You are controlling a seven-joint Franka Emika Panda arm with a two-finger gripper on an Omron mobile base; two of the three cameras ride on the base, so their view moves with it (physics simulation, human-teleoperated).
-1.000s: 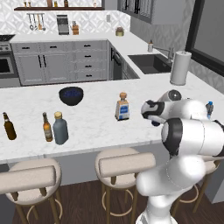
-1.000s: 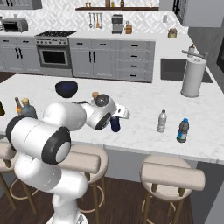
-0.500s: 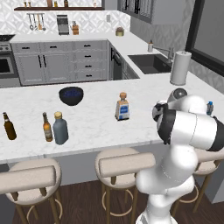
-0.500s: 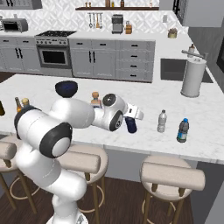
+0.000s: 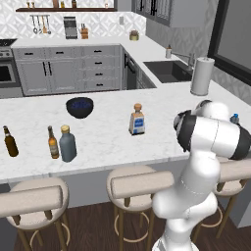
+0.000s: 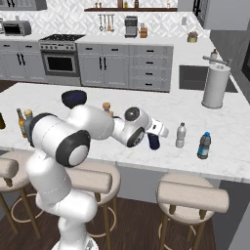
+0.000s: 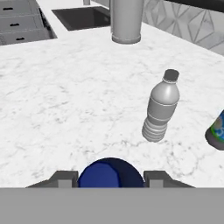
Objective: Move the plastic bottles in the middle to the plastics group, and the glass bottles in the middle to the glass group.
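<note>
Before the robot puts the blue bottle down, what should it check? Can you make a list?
1. Navy bottle held between the gripper fingers: ok.
2. Bottle leans a little in the right base view: not yet ok.
3. Clear bottle stands upright ahead, apart from the navy one: ok.
4. Bare counter between them to land on: ok.
5. Blue-cap bottle stands beside the clear one: ok.
6. Navy bottle's bottom touching the counter: cannot tell.

Glossy veined marble counter (image 7: 65,100); ribbed, clear greyish plastic bottle (image 7: 160,107).
</note>
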